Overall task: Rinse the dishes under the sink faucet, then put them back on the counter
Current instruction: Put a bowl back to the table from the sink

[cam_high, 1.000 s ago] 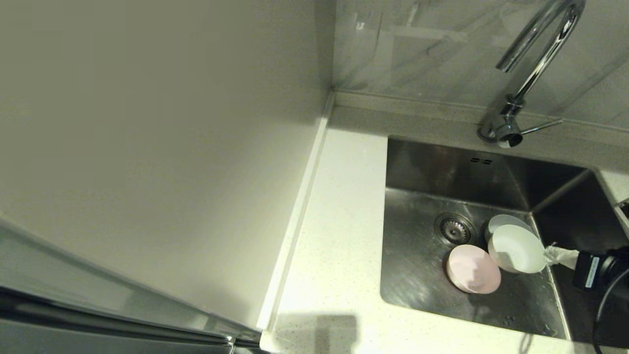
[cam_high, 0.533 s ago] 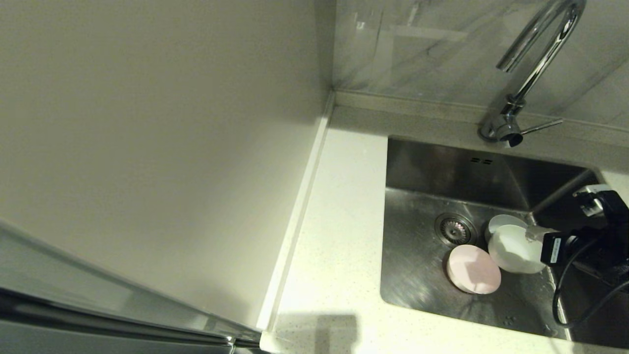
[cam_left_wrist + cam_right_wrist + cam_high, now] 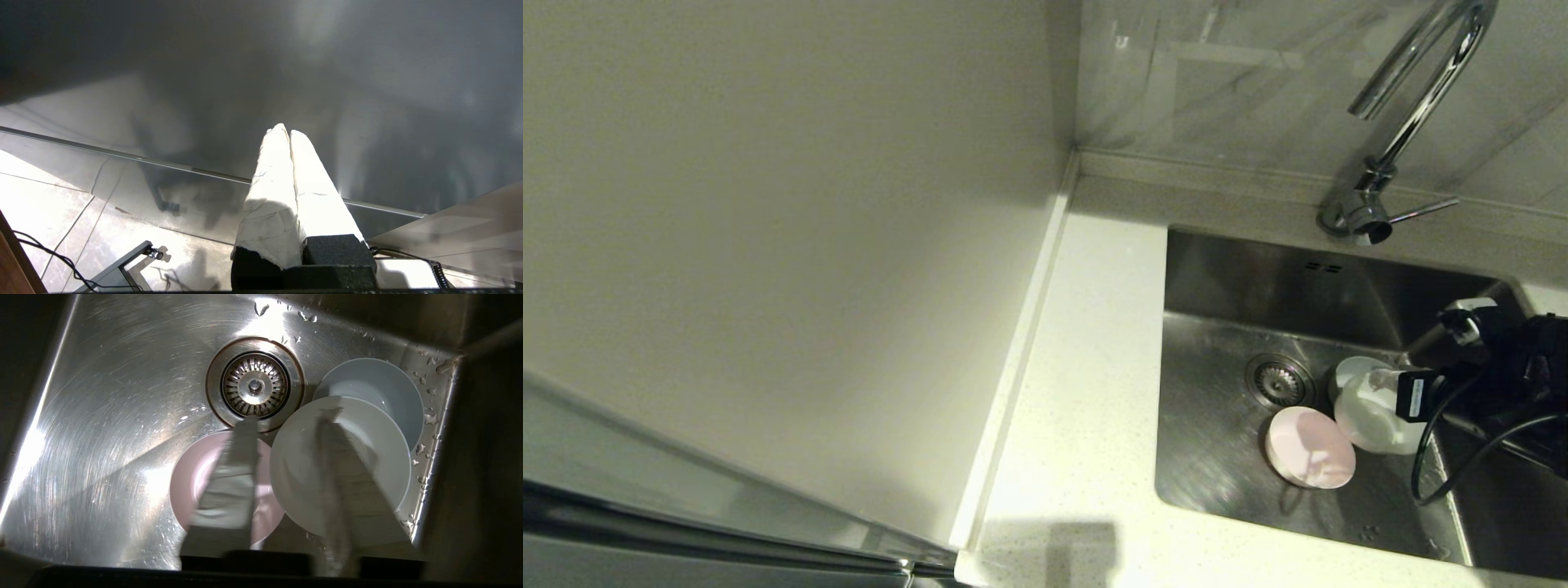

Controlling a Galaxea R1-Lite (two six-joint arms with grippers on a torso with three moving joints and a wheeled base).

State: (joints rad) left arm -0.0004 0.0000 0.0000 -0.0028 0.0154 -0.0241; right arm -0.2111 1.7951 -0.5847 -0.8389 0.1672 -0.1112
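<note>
Three bowls lie in the sink [image 3: 1217, 425] beside the drain [image 3: 1278, 380]. The pale pink bowl [image 3: 1311, 447] [image 3: 184, 486] is nearest the front. The whitish-mint bowl [image 3: 1368, 420] [image 3: 298, 473] leans on the pale blue-grey bowl [image 3: 1349, 367] [image 3: 376, 381] by the right wall. My right gripper [image 3: 1384, 381] [image 3: 288, 418] hangs open just above them, one finger over the pink bowl and the other over the mint bowl, holding nothing. The faucet [image 3: 1413, 90] stands at the back with no water running. My left gripper [image 3: 288, 130] is parked out of the head view, shut and empty.
The speckled counter [image 3: 1086, 392] runs along the sink's left side and front. A cream wall panel [image 3: 768, 245] rises on the left. The faucet's lever [image 3: 1421, 211] points right. Water drops cling to the sink's right wall [image 3: 429, 416].
My right arm has come in from the right edge of the sink, and its gripper now sits over the mint and pink bowls. The bowls have hardly shifted.
</note>
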